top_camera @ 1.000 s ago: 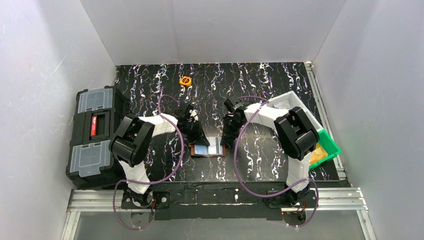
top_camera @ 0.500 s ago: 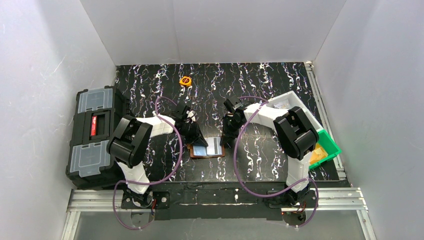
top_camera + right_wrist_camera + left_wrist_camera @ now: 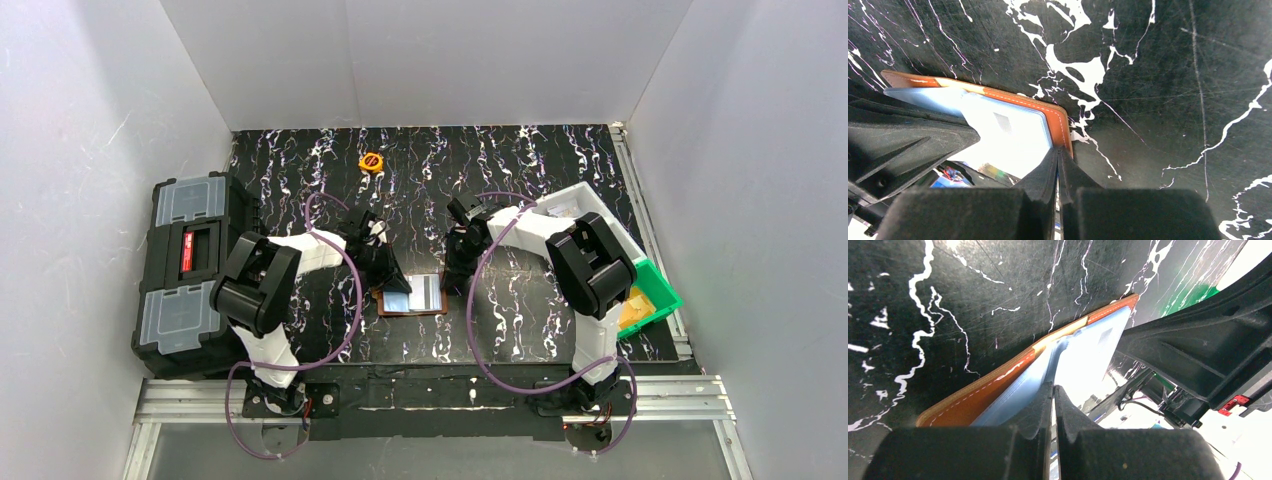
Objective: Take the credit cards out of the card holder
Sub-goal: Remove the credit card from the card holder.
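Note:
The card holder (image 3: 412, 297) lies open and flat on the black marbled table, brown leather outside and shiny blue-grey pockets inside (image 3: 1008, 132). Bluish faces of the credit cards (image 3: 1083, 347) show in the pockets; I cannot tell card edges from pocket edges. My left gripper (image 3: 390, 280) is shut, and its tips press on the left leaf's blue pocket (image 3: 1053, 387). My right gripper (image 3: 456, 282) is shut too, with its tips (image 3: 1058, 151) at the holder's brown right edge. Nothing shows clamped between either pair of fingers.
A big black toolbox (image 3: 185, 270) with grey lids stands at the left table edge. A small round orange object (image 3: 371, 161) lies at the back. A white tray (image 3: 590, 205) and a green bin (image 3: 655, 290) sit at the right.
The right gripper's jaws have closed the last bit at the holder's right edge. The left arm has edged slightly left, still pressing on the holder.

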Controlling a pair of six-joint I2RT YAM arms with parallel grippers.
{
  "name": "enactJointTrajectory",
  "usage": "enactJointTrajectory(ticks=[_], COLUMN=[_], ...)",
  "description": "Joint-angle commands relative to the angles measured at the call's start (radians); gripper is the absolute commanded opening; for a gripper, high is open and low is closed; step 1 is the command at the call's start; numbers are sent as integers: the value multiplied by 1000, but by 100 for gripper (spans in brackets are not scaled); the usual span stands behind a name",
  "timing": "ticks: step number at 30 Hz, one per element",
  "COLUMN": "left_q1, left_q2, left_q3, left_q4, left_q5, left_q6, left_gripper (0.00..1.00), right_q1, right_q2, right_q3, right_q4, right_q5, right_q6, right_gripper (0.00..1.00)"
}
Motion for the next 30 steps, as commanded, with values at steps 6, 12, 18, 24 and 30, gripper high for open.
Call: enactJointTrajectory(ticks=[6,12,18,24,30], left_q1=[14,13,14,14,13], left_q2=[-30,-27,-18,-20,-21], left_q3=[-24,-18,-10,-10,-5], left_q4=[-65,-65,-68,-68,-67], left_q5=[-44,-42,-39,-36,-33], left_q6=[35,33,31,29,28], left_gripper=[0,0,0,0,0], right_q1=[4,20,28,57,99], right_q2=[-11,-59,-46,-39,12], right_q3=[-21,20,41,80,124], right_q4=[-7,-22,-42,-55,-83], right_q5=[90,97,108,118,143], right_q6=[-39,-45,-40,-57,-66], right_gripper=[31,47,47,50,51])
